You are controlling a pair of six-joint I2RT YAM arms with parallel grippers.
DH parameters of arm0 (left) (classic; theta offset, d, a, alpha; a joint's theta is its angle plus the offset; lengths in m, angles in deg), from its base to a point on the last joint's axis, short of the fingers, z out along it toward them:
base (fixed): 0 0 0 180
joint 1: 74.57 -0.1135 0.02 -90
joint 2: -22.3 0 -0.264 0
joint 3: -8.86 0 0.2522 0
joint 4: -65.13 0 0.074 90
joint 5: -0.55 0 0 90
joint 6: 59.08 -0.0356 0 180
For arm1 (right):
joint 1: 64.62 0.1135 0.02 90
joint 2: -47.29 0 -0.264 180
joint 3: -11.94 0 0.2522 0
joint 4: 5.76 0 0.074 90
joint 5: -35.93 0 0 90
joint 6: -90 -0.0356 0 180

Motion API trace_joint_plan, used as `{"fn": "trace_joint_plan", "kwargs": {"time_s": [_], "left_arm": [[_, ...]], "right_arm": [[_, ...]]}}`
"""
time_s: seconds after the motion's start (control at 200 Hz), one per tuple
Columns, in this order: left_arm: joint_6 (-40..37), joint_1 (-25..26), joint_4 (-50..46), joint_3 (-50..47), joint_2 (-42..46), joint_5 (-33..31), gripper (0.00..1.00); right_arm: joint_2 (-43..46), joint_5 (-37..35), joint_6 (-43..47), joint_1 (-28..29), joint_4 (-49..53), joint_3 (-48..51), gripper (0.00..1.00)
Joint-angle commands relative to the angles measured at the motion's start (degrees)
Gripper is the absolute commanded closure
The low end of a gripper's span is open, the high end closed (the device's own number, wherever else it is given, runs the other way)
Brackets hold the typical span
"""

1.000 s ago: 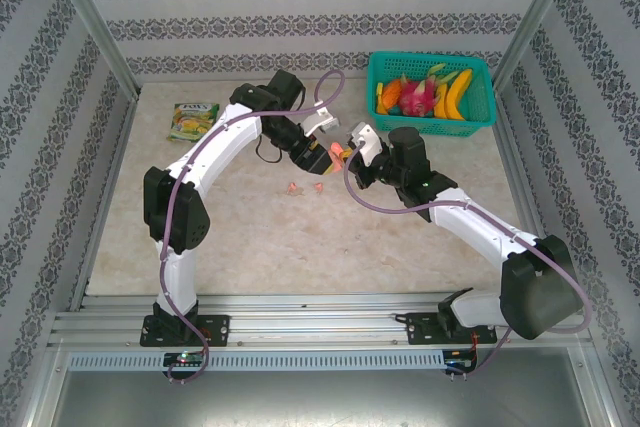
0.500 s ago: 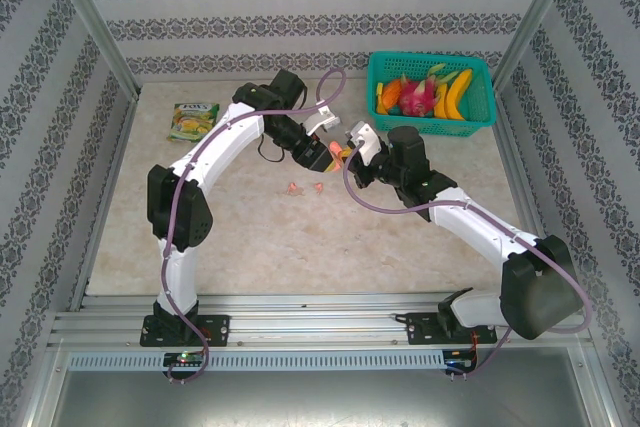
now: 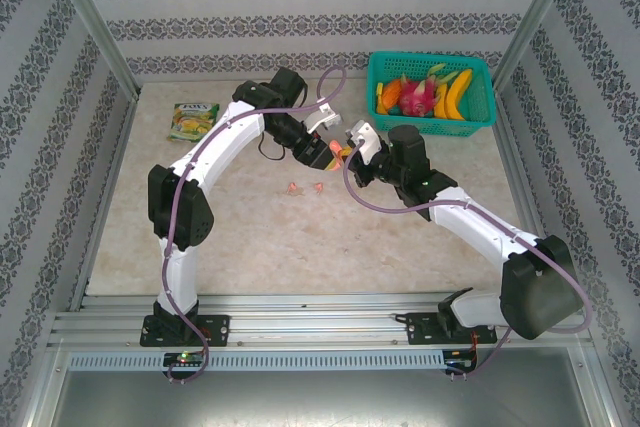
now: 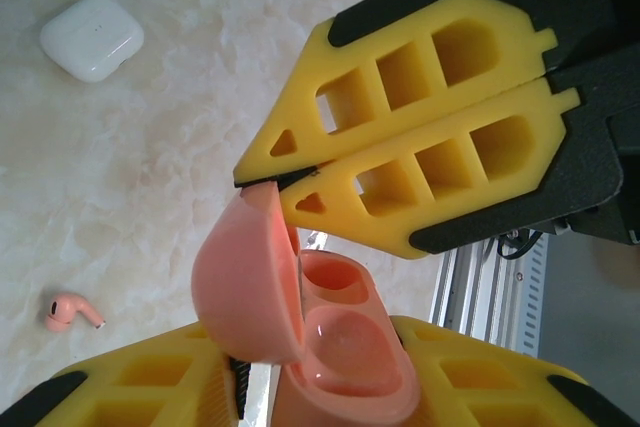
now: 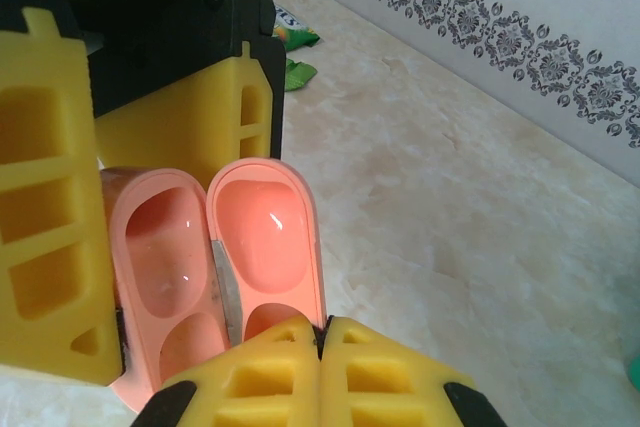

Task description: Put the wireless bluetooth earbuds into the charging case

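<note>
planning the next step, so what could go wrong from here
1. The right jaws pinch only the rim of the lid of the pink case; it may slip free and flip shut.
2. Both arms hold that one case, so any uneven pull could strain its hinge.
3. The pink earbud lies on the table, and neither arm is free to fetch it.

Robot lab test cell: aluminium frame [image 3: 98, 32], patterned wall panels [image 3: 320, 25], marble-look tabletop [image 3: 300, 247], extruded base rail [image 3: 320, 322].
</note>
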Motion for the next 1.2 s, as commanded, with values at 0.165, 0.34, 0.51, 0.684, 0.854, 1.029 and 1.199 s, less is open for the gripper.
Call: {"fn": "trace_joint_plan", "kwargs": {"time_s": [0.165, 0.34, 0.51, 0.684, 0.854, 1.029, 1.199], "left_arm": [[-1.69, -0.34, -3.3, 2.36, -0.69, 0.16, 0.6], [-1.75, -0.39, -3.41, 2.58, -0.69, 0.16, 0.62], [-1.82, -0.39, -3.41, 2.8, -0.7, 0.31, 0.65], [-1.84, -0.35, -3.6, 2.8, -0.78, 0.28, 0.7], [-1.82, -0.34, -3.45, 2.8, -1.07, 0.33, 0.76], [-1.65, -0.35, -2.79, 2.13, -1.09, 0.25, 0.84], [-0.64, -0.72, 0.65, -0.83, 0.45, -0.2, 0.94]], "right_arm": [[-0.17, 0.48, -0.11, 0.04, 0.01, -1.3, 1.0], [-0.22, 0.56, -0.15, -0.22, 0.13, -1.12, 1.0], [-0.22, 0.47, -0.13, -0.27, 0.23, -1.04, 1.0], [-0.26, 0.26, -0.27, -0.3, 0.55, -1.33, 1.0], [0.29, -0.51, -0.65, -0.4, 1.59, -1.95, 1.0], [2.04, -3.21, -3.52, -1.69, 2.97, -3.09, 0.73], [5.51, -3.99, -7.87, -4.69, 5.13, -3.91, 0.52]]}}
